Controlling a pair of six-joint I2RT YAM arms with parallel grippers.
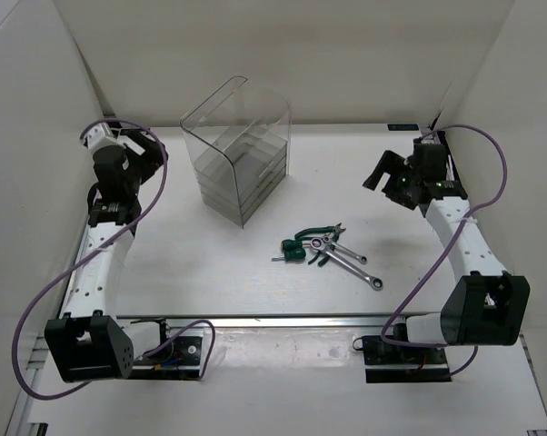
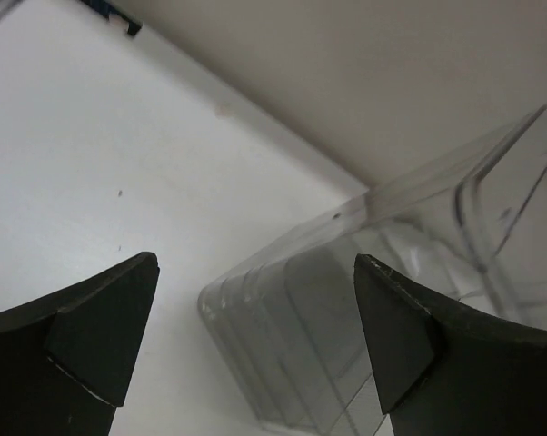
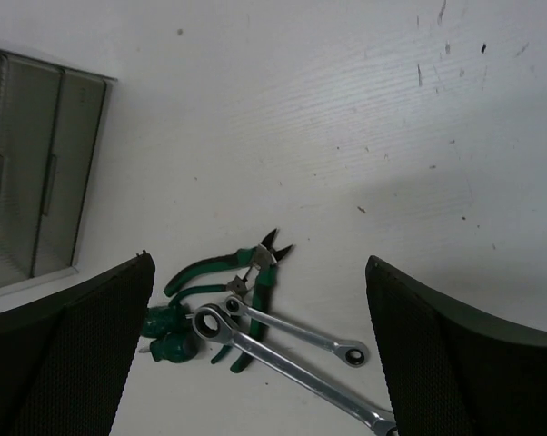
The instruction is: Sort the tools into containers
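Note:
The tools lie in one heap on the white table: green-handled pliers [image 1: 314,234] [image 3: 210,268], two silver wrenches [image 1: 351,263] [image 3: 292,368] crossing over them, and two stubby green screwdrivers [image 1: 293,252] [image 3: 169,331] at the heap's left end. The containers are smoky drawers stacked in a tall clear organiser [image 1: 239,173] [image 2: 346,309] [image 3: 37,182] at the back centre. My left gripper [image 1: 151,150] [image 2: 255,272] hovers open to the organiser's left, facing it. Raised to the right of the heap, my right gripper [image 1: 387,177] [image 3: 260,263] is open and empty, looking down on the tools.
White walls close in the table at the back and both sides. A metal rail [image 1: 283,320] runs along the near edge between the arm bases. Purple cables [image 1: 37,309] loop beside each arm.

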